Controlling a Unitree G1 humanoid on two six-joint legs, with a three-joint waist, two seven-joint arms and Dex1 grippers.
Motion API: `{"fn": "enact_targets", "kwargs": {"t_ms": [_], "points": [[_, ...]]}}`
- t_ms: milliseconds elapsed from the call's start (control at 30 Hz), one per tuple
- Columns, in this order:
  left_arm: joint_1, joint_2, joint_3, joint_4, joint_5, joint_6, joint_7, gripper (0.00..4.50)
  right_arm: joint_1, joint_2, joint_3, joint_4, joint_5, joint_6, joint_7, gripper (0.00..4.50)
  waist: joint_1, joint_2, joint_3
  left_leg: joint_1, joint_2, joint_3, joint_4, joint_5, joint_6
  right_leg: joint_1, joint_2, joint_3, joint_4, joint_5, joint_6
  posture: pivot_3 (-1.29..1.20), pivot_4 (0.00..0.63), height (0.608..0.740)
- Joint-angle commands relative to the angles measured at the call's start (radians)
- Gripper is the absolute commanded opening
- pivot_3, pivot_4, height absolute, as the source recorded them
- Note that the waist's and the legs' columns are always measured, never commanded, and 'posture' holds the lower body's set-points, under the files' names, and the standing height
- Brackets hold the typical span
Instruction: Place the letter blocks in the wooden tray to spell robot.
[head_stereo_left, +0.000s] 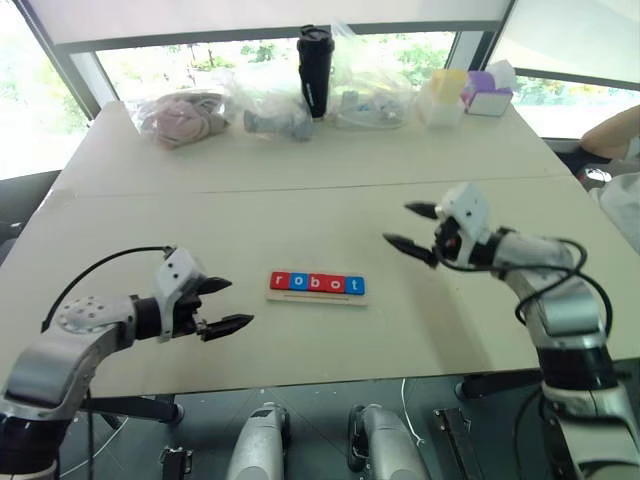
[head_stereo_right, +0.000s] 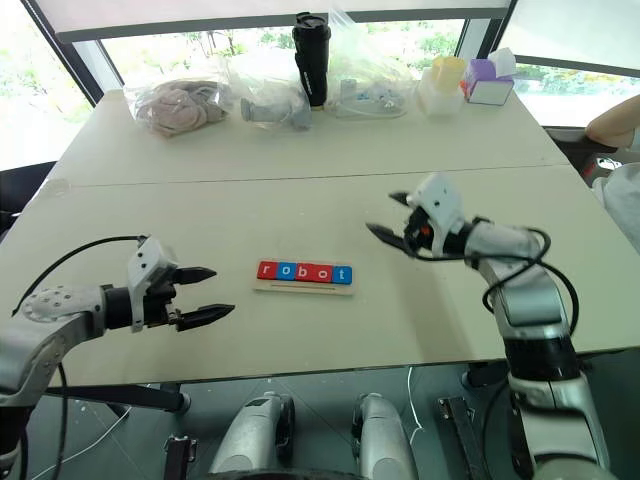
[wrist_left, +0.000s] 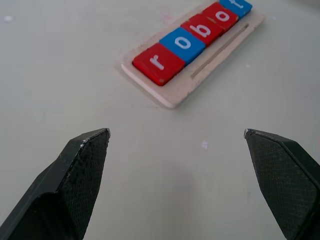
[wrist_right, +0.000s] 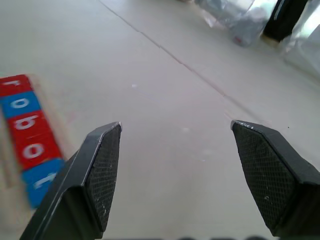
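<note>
Both your grippers, left (head_stereo_left: 228, 304) and right (head_stereo_left: 409, 227), hover with jaws wide apart, empty, flanking the pale wooden tray (head_stereo_left: 317, 297) whose red and blue letter blocks (head_stereo_left: 316, 284) read "robot"; a black tumbler (head_stereo_left: 314, 70) and plastic bags (head_stereo_left: 262, 100) stand far back on the worktop (head_stereo_left: 300, 210).

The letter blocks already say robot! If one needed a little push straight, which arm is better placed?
Probably the left. Its end effector hangs open, low over the table, beside the wooden tray and pointing at the letter blocks. The right end effector, also open, is raised higher.
</note>
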Motion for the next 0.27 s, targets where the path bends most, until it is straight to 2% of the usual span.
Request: {"fn": "enact_targets", "kwargs": {"t_ms": [33,167,267], "points": [[0.039,0.019,0.098,-0.033,-0.044,0.003,-0.014,4.50,0.082,-0.013,-0.122,-0.234,0.154,0.189,-0.059,3.60,-0.003,0.000,0.000,0.000,0.000,0.000,0.000,0.000,0.000,0.000,0.000,0.000,0.000,0.000,-0.001,0.00,0.150,0.740],[0.107,0.005,0.143,-0.052,-0.067,0.008,-0.005,4.50,0.261,-0.038,-0.190,-0.369,0.225,0.293,-0.088,3.60,-0.001,0.000,0.000,0.002,0.001,0.000,0.001,-0.002,-0.003,0.002,-0.001,0.000,-0.001,0.001,-0.003,0.00,0.150,0.740],[0.130,-0.011,0.143,-0.047,-0.073,0.008,0.012,4.50,0.336,-0.062,-0.200,-0.406,0.263,0.327,-0.086,3.60,0.001,0.000,0.000,0.002,0.001,-0.001,0.001,-0.002,-0.004,0.002,-0.002,0.000,-0.003,0.001,-0.003,0.00,0.150,0.740]]}}
